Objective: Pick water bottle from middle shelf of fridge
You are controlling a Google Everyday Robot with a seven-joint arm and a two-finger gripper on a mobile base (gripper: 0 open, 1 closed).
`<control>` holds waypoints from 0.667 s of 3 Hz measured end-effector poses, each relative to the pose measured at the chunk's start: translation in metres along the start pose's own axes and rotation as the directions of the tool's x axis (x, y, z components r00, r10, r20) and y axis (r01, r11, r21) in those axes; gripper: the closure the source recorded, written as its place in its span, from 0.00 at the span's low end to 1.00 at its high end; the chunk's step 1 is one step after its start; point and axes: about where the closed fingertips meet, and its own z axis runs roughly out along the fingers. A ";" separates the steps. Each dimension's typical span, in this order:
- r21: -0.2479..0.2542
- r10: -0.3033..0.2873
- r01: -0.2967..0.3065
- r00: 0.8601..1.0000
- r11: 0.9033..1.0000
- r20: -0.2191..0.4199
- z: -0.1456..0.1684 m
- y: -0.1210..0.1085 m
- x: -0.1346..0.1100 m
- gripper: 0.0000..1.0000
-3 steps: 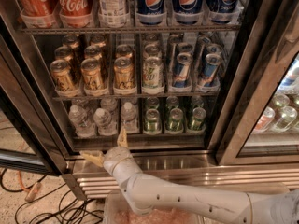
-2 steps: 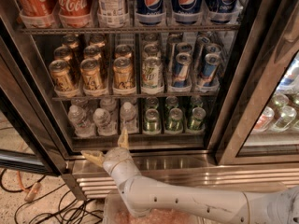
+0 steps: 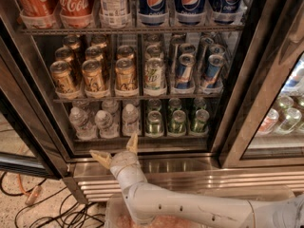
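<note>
The fridge [image 3: 244, 103] stands open with a dark interior. Its bottom shelf [image 3: 142, 138] is the lowest rack here. It holds clear water bottles [image 3: 105, 123] with white caps on the left and green cans [image 3: 177, 122] on the right. My gripper [image 3: 116, 151] is open and empty. It sits in front of the fridge's steel sill, just below the bottles. One fingertip [image 3: 133, 141] points up toward the rightmost bottle [image 3: 130, 119]. The other finger [image 3: 99, 156] spreads out to the left. The white arm runs in from the lower right.
Gold and blue cans [image 3: 123, 73] fill the rack above. Coca-Cola and Pepsi cans [image 3: 156, 1] stand on the top rack. The slatted steel base [image 3: 190, 179] lies under the gripper. A neighbouring cooler [image 3: 285, 115] is at right. Cables [image 3: 28, 198] lie on the floor at left.
</note>
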 end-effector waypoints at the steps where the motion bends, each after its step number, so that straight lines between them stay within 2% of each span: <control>1: 0.036 0.026 -0.026 1.000 0.999 -0.004 -0.001 -0.012 0.003 0.00; 2: 0.032 0.030 -0.030 1.000 0.999 -0.001 -0.001 -0.011 0.003 0.00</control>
